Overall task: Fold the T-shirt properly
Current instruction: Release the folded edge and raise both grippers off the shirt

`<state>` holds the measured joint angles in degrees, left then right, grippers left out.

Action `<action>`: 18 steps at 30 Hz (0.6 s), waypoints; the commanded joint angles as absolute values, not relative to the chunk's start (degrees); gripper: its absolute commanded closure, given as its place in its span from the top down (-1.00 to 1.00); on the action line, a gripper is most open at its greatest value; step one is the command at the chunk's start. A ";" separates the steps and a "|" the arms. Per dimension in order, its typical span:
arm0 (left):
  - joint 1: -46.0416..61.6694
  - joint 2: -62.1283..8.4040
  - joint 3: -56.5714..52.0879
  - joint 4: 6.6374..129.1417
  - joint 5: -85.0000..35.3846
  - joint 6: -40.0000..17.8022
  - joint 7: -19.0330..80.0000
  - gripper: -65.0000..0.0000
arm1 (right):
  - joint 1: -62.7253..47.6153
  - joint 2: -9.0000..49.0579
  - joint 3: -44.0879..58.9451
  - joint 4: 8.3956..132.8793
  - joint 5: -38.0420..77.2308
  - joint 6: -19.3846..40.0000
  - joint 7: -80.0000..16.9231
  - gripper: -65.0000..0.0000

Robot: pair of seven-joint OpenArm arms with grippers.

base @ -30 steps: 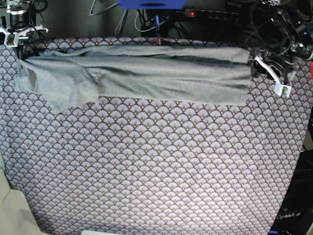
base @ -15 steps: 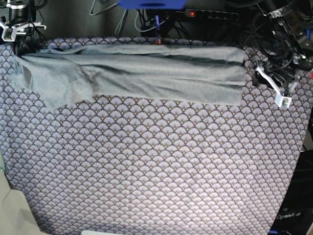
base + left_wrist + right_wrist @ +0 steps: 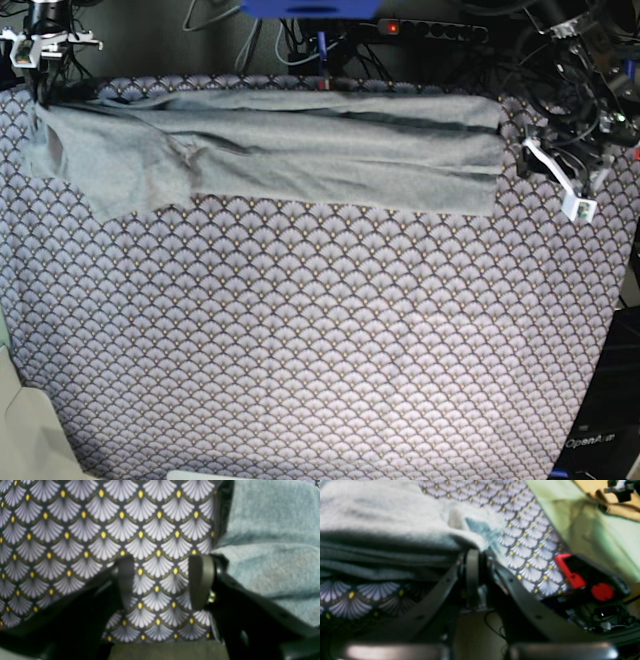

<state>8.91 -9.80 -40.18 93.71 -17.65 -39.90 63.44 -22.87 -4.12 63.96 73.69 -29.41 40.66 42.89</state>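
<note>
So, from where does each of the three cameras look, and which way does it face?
Base: high up, looking down at the T-shirt on the table cloth; both arms at the far corners.
Left wrist: behind the left claw, open over cloth beside the shirt.
Right wrist: behind the right claw, near-shut at the shirt edge.
All show shirt and cloth.

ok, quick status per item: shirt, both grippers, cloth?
T-shirt: lying in a long folded band along the far edge, creased, sleeve end spread out.
left gripper: open, empty, over bare cloth beside the shirt.
right gripper: fingers nearly together at the shirt's edge; grip unclear.
table cloth: spread flat.
</note>
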 commanded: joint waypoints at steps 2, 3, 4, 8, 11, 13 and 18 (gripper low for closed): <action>8.92 -10.68 -40.57 94.46 -18.33 -40.00 62.64 0.05 | -23.43 -3.30 64.40 74.33 -27.91 40.00 44.79 -0.64; 9.01 -10.68 -40.57 94.46 -18.33 -40.00 62.64 0.05 | -23.43 -3.30 64.48 74.33 -27.91 40.00 44.79 -0.57; 9.01 -10.68 -40.57 94.46 -18.33 -40.00 62.64 0.05 | -23.52 -3.38 64.66 73.98 -27.91 40.00 44.79 -0.51; 9.10 -10.77 -40.66 94.46 -18.33 -40.00 62.64 0.05 | -23.08 -3.47 68.53 72.66 -27.91 40.00 45.32 -0.36; 9.10 -10.77 -40.66 94.46 -18.33 -40.00 62.64 0.05 | -21.85 -3.65 70.64 72.40 -27.82 40.00 45.32 -0.31; 9.10 -10.77 -40.66 94.46 -18.33 -40.00 62.64 0.05 | -21.32 -4.18 72.57 72.40 -27.82 40.00 45.32 -0.31; 8.66 -10.68 -40.66 94.46 -18.33 -40.00 62.64 0.05 | -20.62 -4.53 73.98 72.75 -27.82 40.00 45.49 -0.31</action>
